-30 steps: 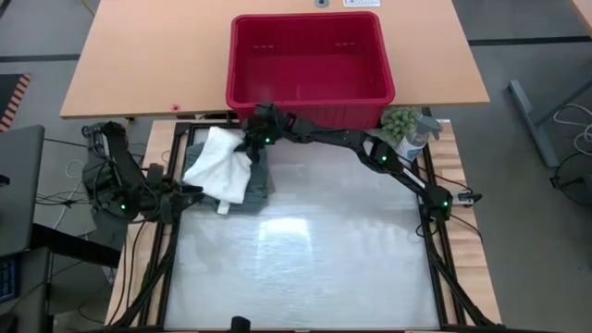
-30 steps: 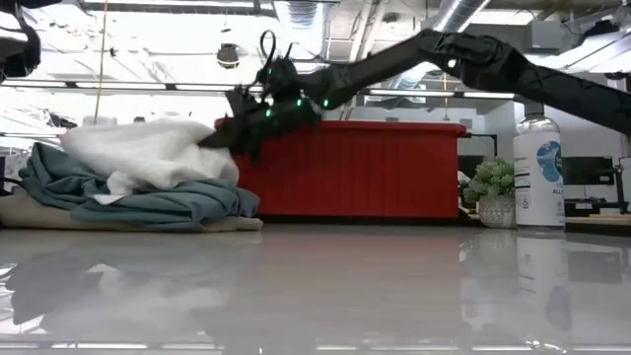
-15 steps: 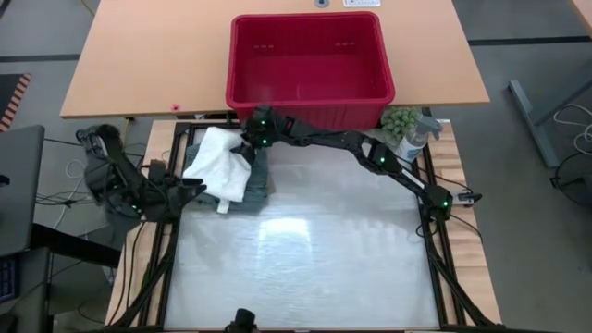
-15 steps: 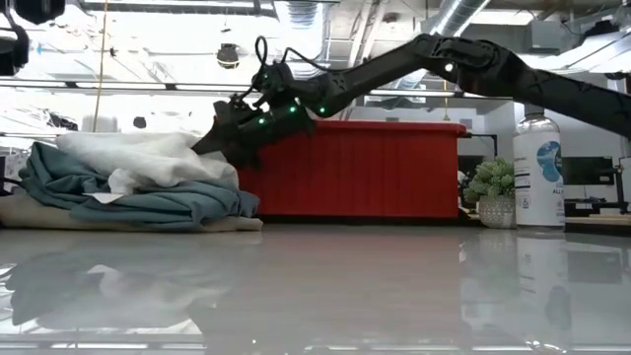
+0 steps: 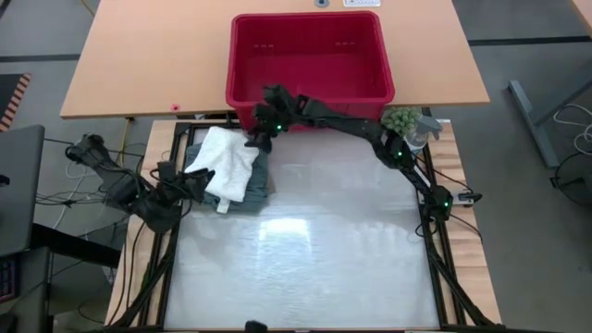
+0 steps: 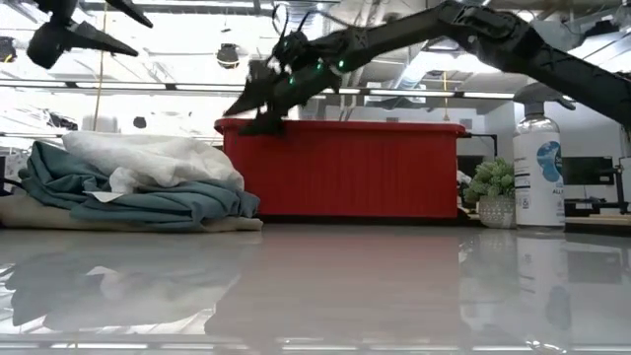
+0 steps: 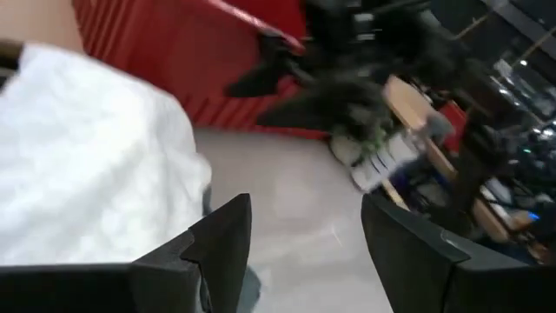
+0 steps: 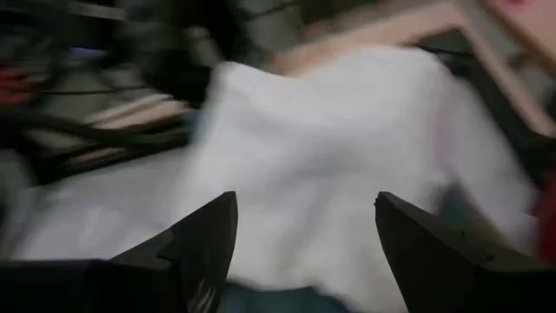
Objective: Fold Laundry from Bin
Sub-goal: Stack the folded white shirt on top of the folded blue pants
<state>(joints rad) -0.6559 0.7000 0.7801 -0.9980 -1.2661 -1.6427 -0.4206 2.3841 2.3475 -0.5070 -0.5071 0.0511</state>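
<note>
The right gripper [image 5: 252, 141] has just let go of the crumpled white cloth garment [image 5: 225, 163]: its fingers now stand wide apart and have lifted clear, up beside the near wall of the bright red rectangular plastic bin [image 5: 310, 92]. The white piece lies on the dark teal-green garment [image 6: 148, 202] and a beige one [image 6: 30, 212] at the surface's far left corner. The left gripper [image 5: 194, 178] has swung in close, fingers apart, holding nothing. The bin looks empty, so unloading seems finished.
</note>
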